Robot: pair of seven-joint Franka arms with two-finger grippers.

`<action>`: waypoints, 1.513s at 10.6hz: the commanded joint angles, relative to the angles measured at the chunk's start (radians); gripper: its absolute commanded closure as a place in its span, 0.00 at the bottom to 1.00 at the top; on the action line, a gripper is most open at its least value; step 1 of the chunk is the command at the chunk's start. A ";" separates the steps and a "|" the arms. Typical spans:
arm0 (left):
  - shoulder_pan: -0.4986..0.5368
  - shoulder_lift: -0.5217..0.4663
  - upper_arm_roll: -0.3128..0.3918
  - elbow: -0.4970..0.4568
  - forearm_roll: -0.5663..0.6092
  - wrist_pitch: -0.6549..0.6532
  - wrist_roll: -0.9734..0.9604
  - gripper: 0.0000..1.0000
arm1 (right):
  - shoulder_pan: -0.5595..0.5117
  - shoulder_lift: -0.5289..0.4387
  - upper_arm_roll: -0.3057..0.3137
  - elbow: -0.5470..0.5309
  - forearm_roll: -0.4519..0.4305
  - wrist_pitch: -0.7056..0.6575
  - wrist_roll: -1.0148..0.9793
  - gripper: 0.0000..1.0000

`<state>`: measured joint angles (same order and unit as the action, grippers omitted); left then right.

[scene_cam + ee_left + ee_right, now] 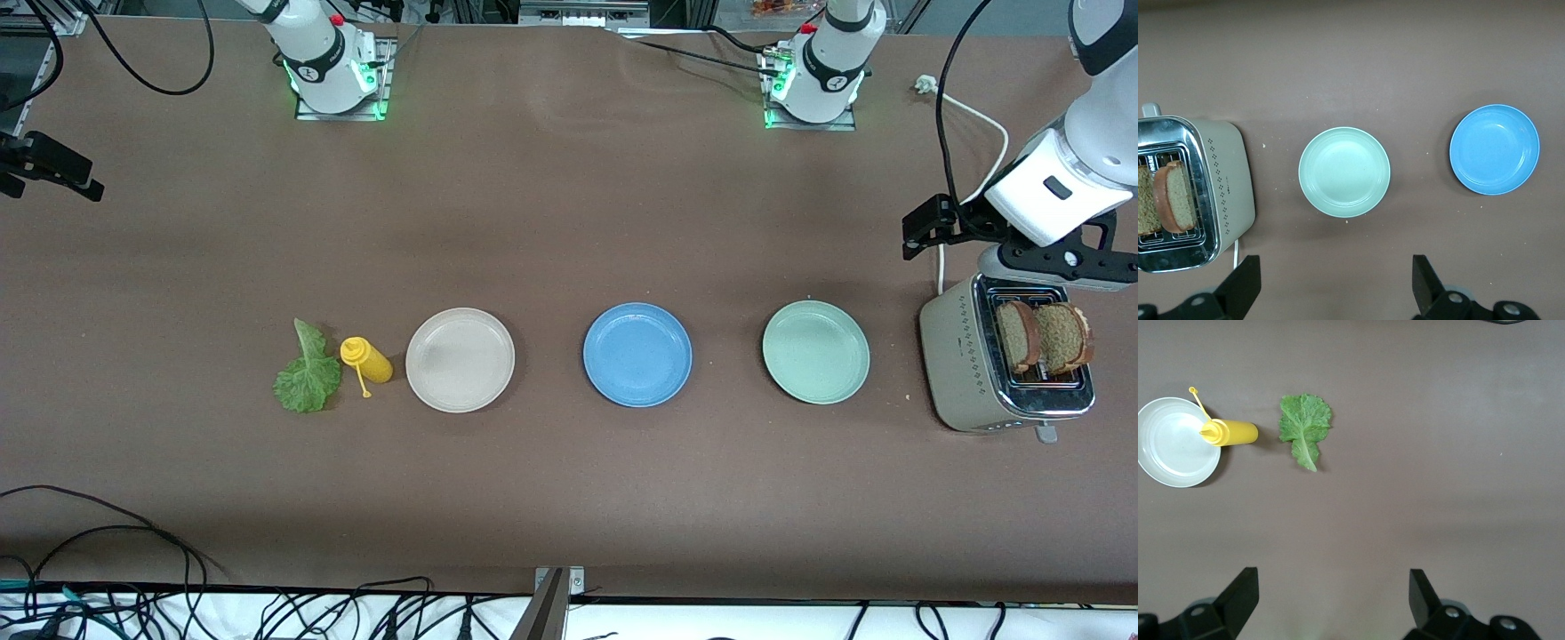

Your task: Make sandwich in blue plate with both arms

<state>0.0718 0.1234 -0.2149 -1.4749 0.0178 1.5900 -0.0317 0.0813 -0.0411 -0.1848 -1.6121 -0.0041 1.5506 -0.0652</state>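
Blue plate [637,355] empty, centre of front frame, between beige plate [460,359] and green plate [815,351]; likely central so both arms reach it. Bread slices [1043,337] upright in toaster [969,373], right edge. Lettuce [307,369] beside mustard bottle [366,359], left of centre. Left gripper [1335,283] above toaster, jaws wide, empty. Right gripper [1331,600] at left edge, jaws wide, empty.

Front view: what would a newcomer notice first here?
Three plates lie in a row: beige, blue, pale green, all bare. At the left arm's end a toaster holds two brown bread slices, with the open left claw above the table near it. By the beige plate lie a yellow bottle and a lettuce leaf.
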 commanded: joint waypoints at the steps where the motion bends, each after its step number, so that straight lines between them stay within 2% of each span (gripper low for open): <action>1: 0.006 0.001 -0.001 0.018 -0.021 -0.018 0.012 0.00 | -0.002 0.012 -0.005 0.027 0.004 -0.009 -0.015 0.00; 16: 0.006 0.001 -0.001 0.019 -0.021 -0.018 0.010 0.00 | -0.002 0.012 -0.013 0.043 0.006 -0.009 -0.012 0.00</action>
<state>0.0720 0.1234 -0.2149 -1.4749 0.0178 1.5901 -0.0317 0.0808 -0.0410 -0.1942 -1.5955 -0.0041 1.5516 -0.0652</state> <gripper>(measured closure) 0.000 0.000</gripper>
